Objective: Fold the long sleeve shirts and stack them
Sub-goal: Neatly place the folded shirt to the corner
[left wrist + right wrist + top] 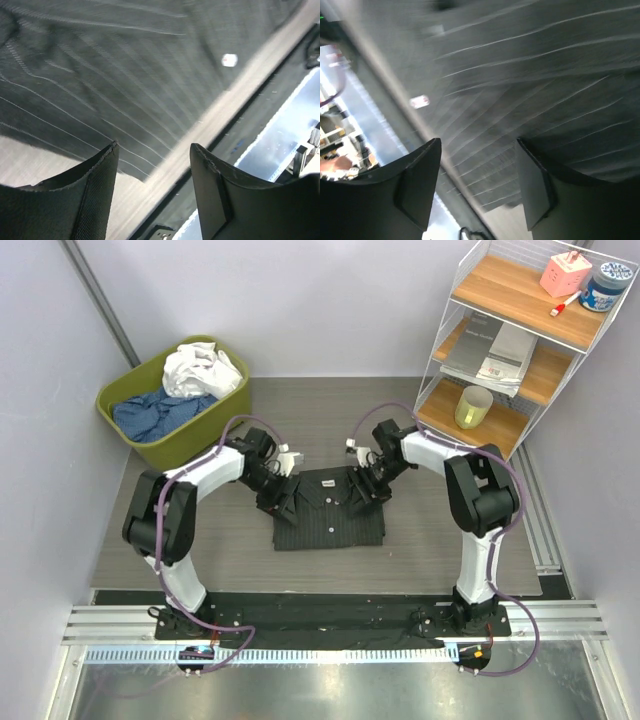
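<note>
A dark pinstriped long sleeve shirt [328, 508] lies folded into a rectangle on the table between the two arms. My left gripper [279, 494] hovers at the shirt's upper left corner, jaws open and empty; its wrist view shows the striped cloth [100, 75] below the fingers [95, 195]. At the upper right corner sits my right gripper [362, 492], also open with nothing in it, the striped fabric [530, 75] filling its view beyond the fingertips [422, 185].
An olive green bin [172, 400] at the back left holds a white garment [202, 370] and a blue one [155, 412]. A wire shelf unit [515, 340] with a yellow cup [473, 407], papers and small items stands at the back right.
</note>
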